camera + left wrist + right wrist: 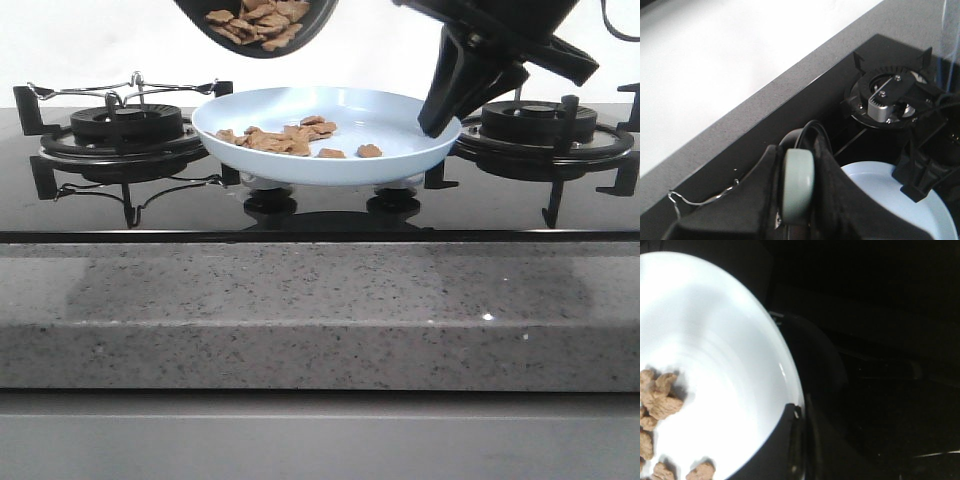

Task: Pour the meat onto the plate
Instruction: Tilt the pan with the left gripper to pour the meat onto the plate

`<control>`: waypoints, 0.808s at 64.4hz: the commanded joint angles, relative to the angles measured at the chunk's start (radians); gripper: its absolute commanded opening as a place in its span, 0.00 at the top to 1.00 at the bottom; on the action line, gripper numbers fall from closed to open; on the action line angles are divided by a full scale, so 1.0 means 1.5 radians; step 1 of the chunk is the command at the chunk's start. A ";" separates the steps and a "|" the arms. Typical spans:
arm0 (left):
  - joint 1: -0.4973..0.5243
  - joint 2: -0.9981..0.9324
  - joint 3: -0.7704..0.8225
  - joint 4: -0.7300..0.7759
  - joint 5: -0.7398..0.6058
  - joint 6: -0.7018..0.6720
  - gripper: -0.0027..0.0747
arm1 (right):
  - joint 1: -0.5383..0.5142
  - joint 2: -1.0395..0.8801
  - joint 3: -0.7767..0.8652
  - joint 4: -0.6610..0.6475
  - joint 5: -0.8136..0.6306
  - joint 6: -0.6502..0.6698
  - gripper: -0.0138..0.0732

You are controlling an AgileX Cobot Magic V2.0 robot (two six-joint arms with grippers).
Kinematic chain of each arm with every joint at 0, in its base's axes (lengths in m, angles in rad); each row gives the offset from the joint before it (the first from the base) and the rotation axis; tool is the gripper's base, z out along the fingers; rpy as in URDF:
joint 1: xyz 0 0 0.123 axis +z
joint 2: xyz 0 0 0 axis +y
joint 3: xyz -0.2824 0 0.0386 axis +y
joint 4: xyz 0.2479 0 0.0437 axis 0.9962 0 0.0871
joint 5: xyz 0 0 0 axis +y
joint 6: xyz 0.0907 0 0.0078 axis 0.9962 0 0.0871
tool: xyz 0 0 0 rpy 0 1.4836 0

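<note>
Mid-pour above the stove, spill risk on both sides.
Tilted black frying pan (pixel 262 25) high over the pale-blue plate (pixel 400 108), part of the meat (pixel 258 20) still inside, the rest (pixel 290 138) heaped on the plate's left half, a few strays toward the middle; pieces likely to bounce past the low rim onto the cooktop (pixel 320 215) if dropped from this height or tipped too fast. Right gripper (pixel 440 125) clamped on the plate's right rim, so any slip or tug could tip the plate off its perch between the burners. Left gripper (pixel 797 192) closed around a pale-green handle (pixel 797 187).
</note>
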 commanded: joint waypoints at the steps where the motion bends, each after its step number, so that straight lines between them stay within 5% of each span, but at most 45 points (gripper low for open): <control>1: -0.047 -0.004 -0.035 0.107 -0.003 -0.019 0.99 | 0.001 -0.025 -0.017 0.006 -0.016 -0.007 0.91; 12: -0.114 0.016 -0.040 0.212 0.015 -0.040 0.99 | 0.001 -0.025 -0.017 0.006 -0.016 -0.007 0.91; 52: -0.126 0.006 -0.040 0.182 0.009 -0.137 0.99 | 0.001 -0.025 -0.017 0.006 -0.016 -0.007 0.91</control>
